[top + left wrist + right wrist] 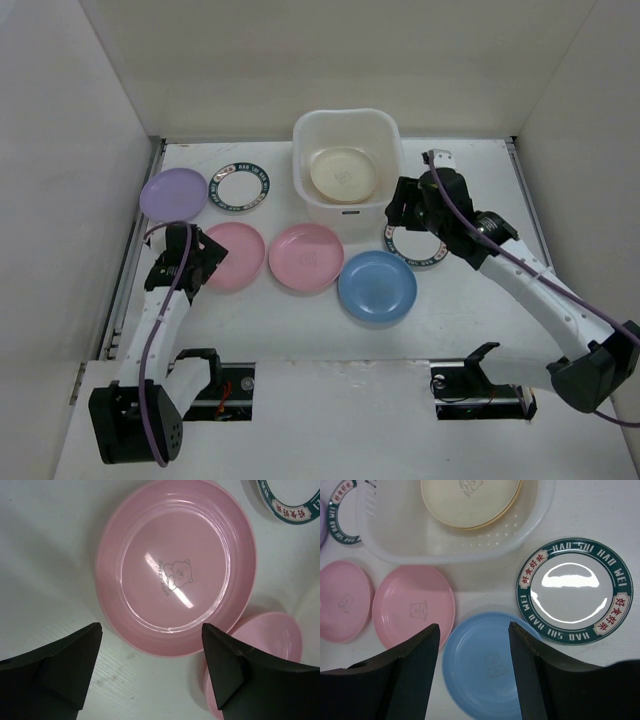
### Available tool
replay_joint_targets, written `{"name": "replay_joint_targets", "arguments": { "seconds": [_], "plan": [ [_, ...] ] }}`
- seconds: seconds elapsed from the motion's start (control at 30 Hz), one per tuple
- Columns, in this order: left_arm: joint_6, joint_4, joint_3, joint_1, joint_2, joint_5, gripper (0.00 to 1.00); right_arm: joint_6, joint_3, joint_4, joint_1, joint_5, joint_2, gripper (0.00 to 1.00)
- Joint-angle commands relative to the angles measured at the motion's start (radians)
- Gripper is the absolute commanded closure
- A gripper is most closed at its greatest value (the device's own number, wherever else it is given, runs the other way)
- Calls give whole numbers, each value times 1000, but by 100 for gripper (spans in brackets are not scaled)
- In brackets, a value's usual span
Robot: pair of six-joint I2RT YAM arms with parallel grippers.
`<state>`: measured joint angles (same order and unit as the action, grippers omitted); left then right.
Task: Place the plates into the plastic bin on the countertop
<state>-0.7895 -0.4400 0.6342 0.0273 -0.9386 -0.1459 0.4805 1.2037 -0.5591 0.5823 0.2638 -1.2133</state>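
Note:
The plastic bin (347, 215) stands at the back centre and holds a cream plate (343, 172) with an orange rim (507, 511) showing beneath it. On the countertop (290, 320) lie a lilac plate (172, 193), two patterned-rim plates (239, 188) (575, 590), two pink plates (237, 255) (306, 257) and a blue plate (377, 287). My left gripper (150, 645) is open and empty, low at the near edge of the left pink plate (175, 570). My right gripper (475, 630) is open and empty, above the countertop, beside the bin (450, 550).
White walls close in the countertop at the back and both sides. The right arm hides part of the right patterned plate (415, 250) in the top view. The second pink plate (270, 640) lies close to my left gripper's right finger.

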Motion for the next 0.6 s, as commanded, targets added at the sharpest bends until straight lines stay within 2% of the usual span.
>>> {"name": "replay_joint_targets", "arguments": {
  "seconds": [0.0,0.17,0.43,0.57],
  "plan": [
    [-103,-31,10,-5,-23,-52,23,18,-12,100,9,-29,77,37],
    [-109,20,-39,1,-114,-46,27,15,-17,93,-12,-57,77,38],
    [-131,138,-94,90,-221,-20,31,14,2,82,-34,-64,61,38],
    [-134,213,-103,105,-324,17,44,18,8,77,-52,-67,57,38]
  ]
}}
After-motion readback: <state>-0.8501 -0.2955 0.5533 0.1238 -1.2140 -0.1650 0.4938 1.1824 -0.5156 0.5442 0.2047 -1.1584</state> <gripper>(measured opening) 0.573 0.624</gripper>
